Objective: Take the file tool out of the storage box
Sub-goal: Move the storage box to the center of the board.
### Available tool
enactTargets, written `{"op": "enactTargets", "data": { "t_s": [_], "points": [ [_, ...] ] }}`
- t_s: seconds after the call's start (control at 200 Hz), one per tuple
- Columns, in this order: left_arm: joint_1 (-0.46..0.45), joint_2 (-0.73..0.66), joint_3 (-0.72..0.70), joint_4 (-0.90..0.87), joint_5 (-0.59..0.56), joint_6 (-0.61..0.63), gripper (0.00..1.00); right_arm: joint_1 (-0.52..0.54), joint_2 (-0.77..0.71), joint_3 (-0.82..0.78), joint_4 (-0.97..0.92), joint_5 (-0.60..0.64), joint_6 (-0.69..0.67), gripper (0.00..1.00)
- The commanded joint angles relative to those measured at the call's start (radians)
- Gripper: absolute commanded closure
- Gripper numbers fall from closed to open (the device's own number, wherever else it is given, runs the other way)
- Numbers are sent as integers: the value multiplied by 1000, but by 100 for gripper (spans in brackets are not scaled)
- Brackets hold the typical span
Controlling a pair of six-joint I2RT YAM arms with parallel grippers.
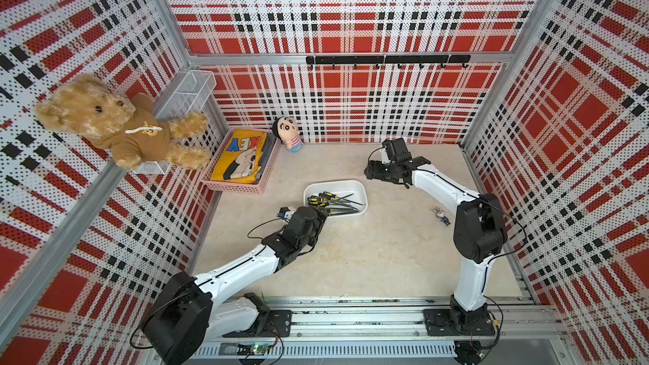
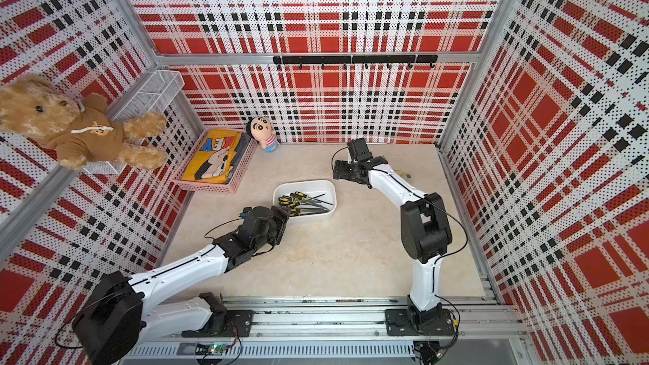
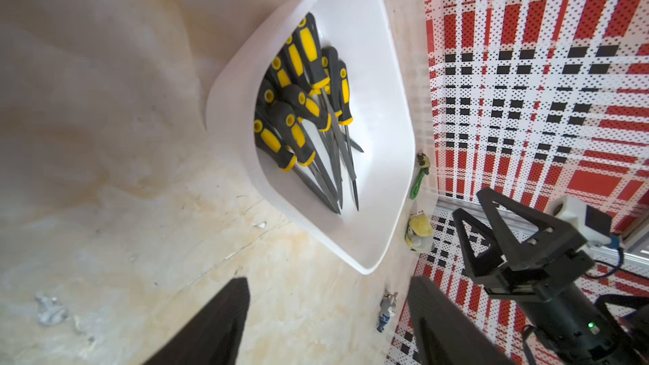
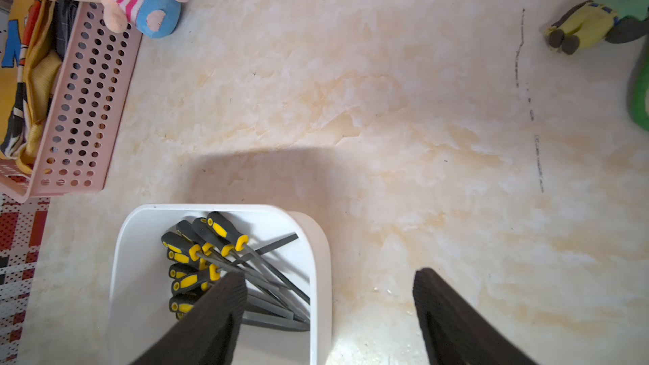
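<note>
Hovering my left gripper (image 3: 330,280) at the near-left end of the storage box (image 1: 347,186), I am running it with jaws spread and nothing between them. The file tools (image 1: 333,201) are all lying heaped inside the box, yellow-and-black handles toward the left and blades pointing right. I am judging this as the reach before the grasp. Next I am needing to settle on one top handle and close without snagging its neighbours. My right gripper (image 4: 330,275) is hanging off the box's far-right corner, likewise spread and empty.
</note>
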Motion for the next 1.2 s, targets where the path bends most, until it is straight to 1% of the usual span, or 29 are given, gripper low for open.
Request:
{"op": "enactTargets", "data": {
  "t_s": [0.0, 0.05, 0.125, 0.195, 0.271, 0.366, 0.461, 0.581, 0.656, 0.922, 1.112, 1.192],
  "points": [
    [-7, 31, 0, 83, -70, -166, 19, 7, 9, -7, -31, -30, -53, 17],
    [-4, 70, 19, 89, -73, -170, 19, 7, 8, -15, -26, -43, -59, 17],
    [20, 146, 49, 124, -26, -153, 18, 7, 5, -32, -16, -50, -57, 16],
    [29, 207, 68, 165, 13, -167, 20, 5, 5, -43, -11, -61, -56, 16],
    [27, 256, 91, 184, 28, -182, 23, 5, 7, -44, -14, -67, -59, 16],
    [28, 305, 120, 199, 40, -190, 29, 5, 0, -56, -13, -68, -67, 16],
    [34, 346, 145, 226, 64, -195, 37, 3, -6, -74, -7, -73, -75, 15],
    [40, 397, 179, 234, 98, -190, 51, -2, -5, -89, -7, -87, -79, 15],
    [38, 423, 198, 237, 124, -184, 53, -6, -5, -98, -7, -96, -79, 15],
    [32, 477, 181, 274, 172, -198, 54, -29, -7, -114, -7, -122, -89, 14],
    [34, 495, 169, 286, 187, -201, 70, -32, -8, -114, -11, -130, -97, 14],
    [38, 498, 160, 287, 193, -199, 71, -32, -9, -113, -14, -128, -102, 14]
  ]
}}
